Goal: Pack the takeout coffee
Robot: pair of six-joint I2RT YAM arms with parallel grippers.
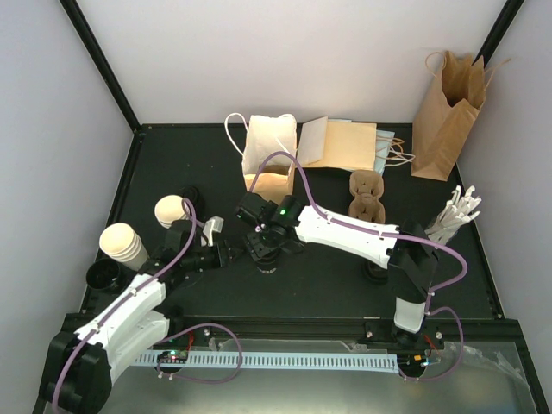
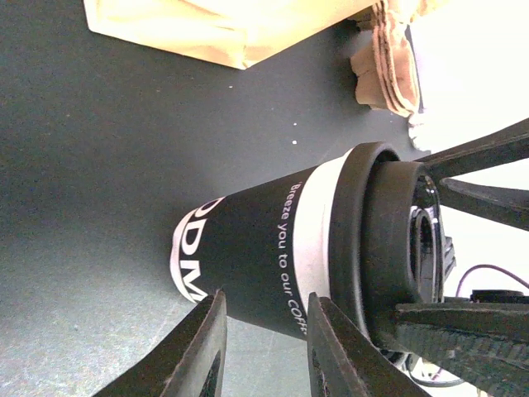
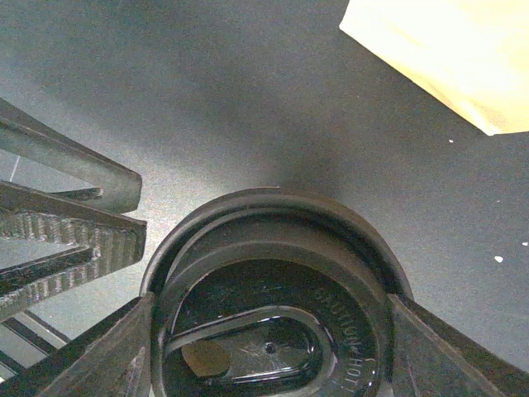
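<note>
Right gripper point(image 3: 273, 327) is on top of the action here: its jaws stand wide, one finger either side of the black lid point(image 3: 248, 217), both pressed against the rim, so it has the takeout coffee cup point(image 2: 264, 248) by its cap. The cup stands upright on the black table point(image 1: 328, 276), mid-table between the two arms, long axis vertical, dark printed sleeve showing in the left wrist view.

Left gripper point(image 2: 266, 318) comes at it from the side, midway up the cup wall. Its jaws are narrow, a slim gap with nothing clamped in it. Whether the tips actually touch the paper I can't tell from this angle.

Now the relation that matters: the open paper bag point(image 1: 269, 155) with white handles stands just beyond the cup, on the far side from the arm bases, mouth up. The right arm holds the cup from above, so by my reading it is the one placed to lift straight up and carry it back over that mouth.

Inside the bag I see only lit paper and no cup, though the bottom is partly hidden. To its right, a pulp cup carrier point(image 1: 366, 195) lies empty. At far left, a stack of lidless cups point(image 1: 123, 244) waits.
</note>
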